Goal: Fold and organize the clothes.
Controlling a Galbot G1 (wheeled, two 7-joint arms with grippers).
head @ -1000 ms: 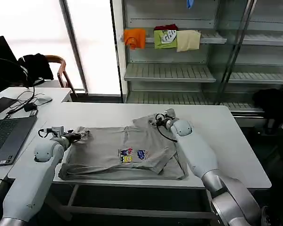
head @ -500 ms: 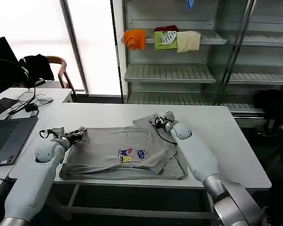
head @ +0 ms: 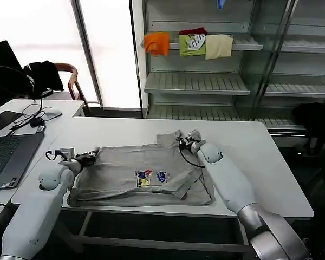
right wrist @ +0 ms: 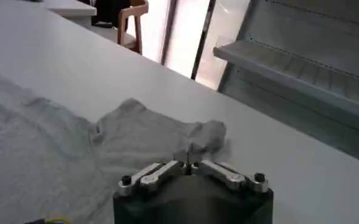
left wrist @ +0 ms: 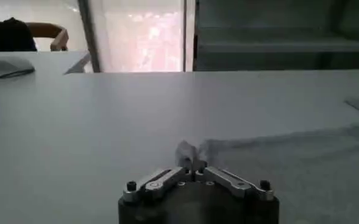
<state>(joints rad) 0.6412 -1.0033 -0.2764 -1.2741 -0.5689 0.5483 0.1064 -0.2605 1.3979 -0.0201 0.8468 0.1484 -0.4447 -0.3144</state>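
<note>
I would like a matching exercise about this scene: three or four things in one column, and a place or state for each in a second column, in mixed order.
Things:
1. left gripper
2. right gripper
3. grey shirt
4. laptop

Places or states:
a. spread on the white table, print up
b. on the side desk
c. pinching the shirt's far right corner
d. pinching the shirt's far left corner

Pairs: 1-d, 2-c, 3-a, 4-b

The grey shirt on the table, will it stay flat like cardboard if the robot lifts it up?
Probably not. The grey shirt lies in soft wrinkles and folds, so it would likely droop and sag. The left gripper and right gripper each pinch only a small tuft, jaws shut, suggesting it is thin and light. Its loose sleeve would probably flop.
</note>
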